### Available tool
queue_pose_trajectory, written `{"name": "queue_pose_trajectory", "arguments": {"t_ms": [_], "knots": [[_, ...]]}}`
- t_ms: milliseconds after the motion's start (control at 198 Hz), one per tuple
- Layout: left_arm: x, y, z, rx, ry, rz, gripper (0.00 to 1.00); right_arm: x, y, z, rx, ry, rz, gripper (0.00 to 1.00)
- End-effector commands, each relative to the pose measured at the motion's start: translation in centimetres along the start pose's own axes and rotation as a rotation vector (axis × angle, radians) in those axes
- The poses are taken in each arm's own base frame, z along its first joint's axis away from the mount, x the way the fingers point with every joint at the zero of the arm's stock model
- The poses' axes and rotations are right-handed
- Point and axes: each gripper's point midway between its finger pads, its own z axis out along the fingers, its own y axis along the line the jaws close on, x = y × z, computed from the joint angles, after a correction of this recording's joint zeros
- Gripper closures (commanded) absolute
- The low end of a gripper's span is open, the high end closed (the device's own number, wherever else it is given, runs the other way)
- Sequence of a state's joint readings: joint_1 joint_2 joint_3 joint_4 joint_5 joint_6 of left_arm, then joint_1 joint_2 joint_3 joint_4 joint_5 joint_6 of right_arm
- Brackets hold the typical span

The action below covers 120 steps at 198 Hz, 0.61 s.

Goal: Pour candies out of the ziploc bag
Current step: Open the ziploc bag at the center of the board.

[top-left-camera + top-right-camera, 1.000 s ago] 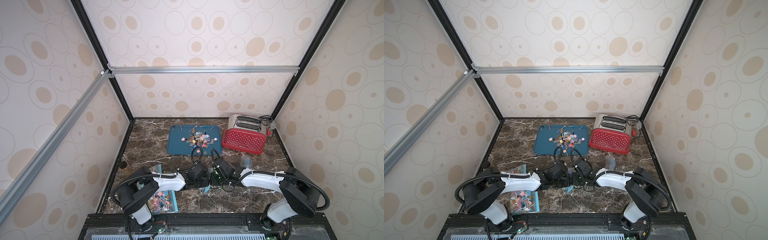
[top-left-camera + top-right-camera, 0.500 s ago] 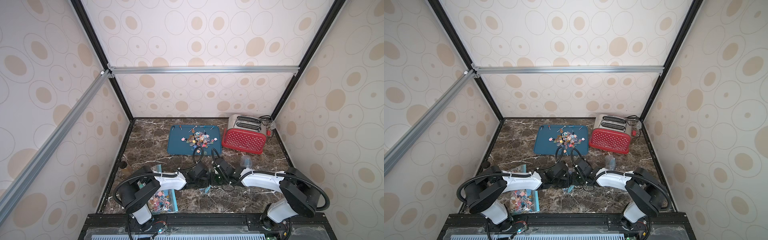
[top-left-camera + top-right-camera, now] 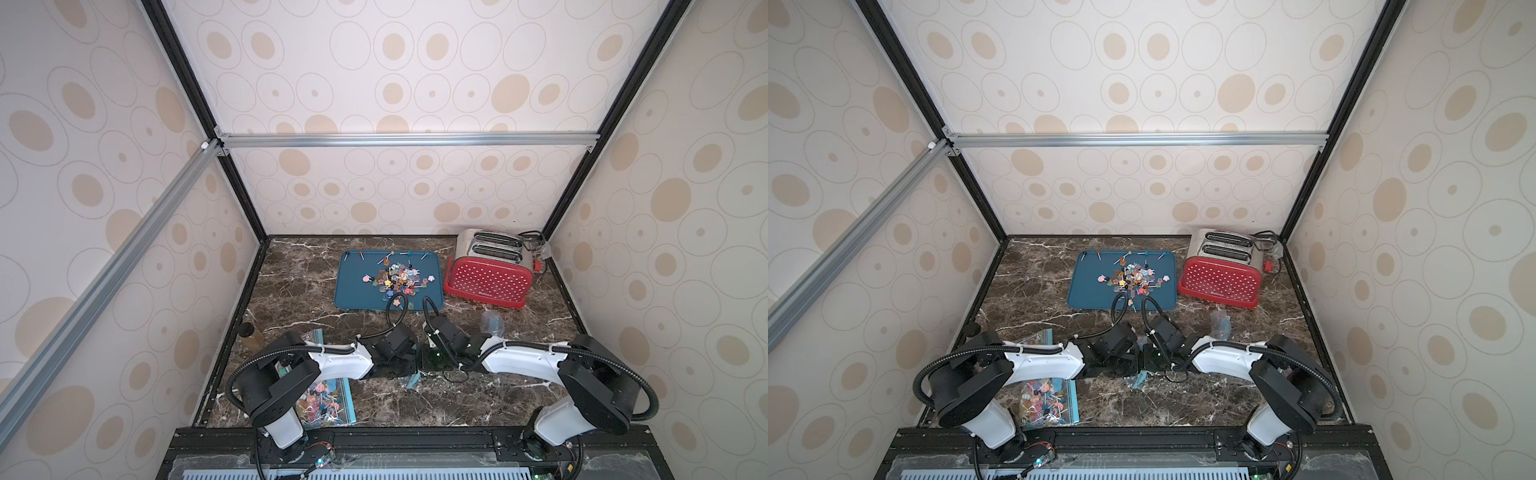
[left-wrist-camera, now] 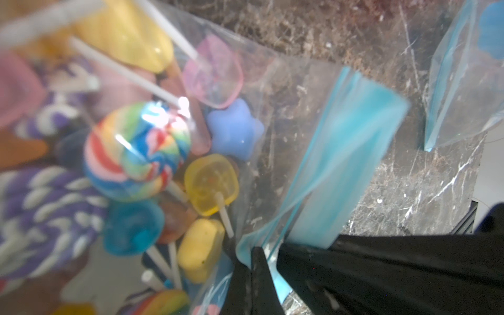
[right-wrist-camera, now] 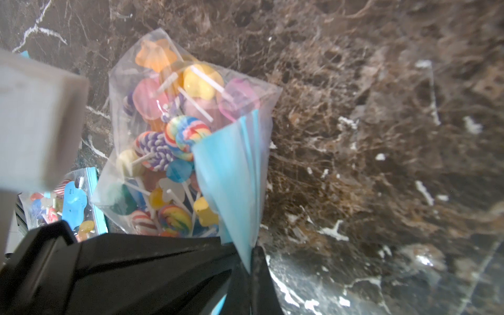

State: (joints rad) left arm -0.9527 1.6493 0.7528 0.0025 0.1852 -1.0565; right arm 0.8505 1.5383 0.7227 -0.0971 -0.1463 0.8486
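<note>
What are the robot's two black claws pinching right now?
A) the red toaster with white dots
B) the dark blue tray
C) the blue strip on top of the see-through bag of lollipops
C: the left gripper and the right gripper are both shut on the blue zip strip of the clear plastic bag stuffed with little coloured lollipops.
</note>
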Motion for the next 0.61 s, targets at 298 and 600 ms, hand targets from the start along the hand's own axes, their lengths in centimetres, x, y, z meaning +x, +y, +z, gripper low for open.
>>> {"name": "queue_pose_trajectory", "arguments": {"t_ms": [298,600], "knots": [[-2.0,3.2,-2.8,-0.161,-0.159,-0.092,1.00,1.1,-2.0,1.9,0.083,0.052,0.096,1.00],[-2.2,1.8,-2.6,-0.100,-0.152,-0.075,1.00,-0.1,-0.2,1.2,-0.018,0.009,0.087,0.96]]}}
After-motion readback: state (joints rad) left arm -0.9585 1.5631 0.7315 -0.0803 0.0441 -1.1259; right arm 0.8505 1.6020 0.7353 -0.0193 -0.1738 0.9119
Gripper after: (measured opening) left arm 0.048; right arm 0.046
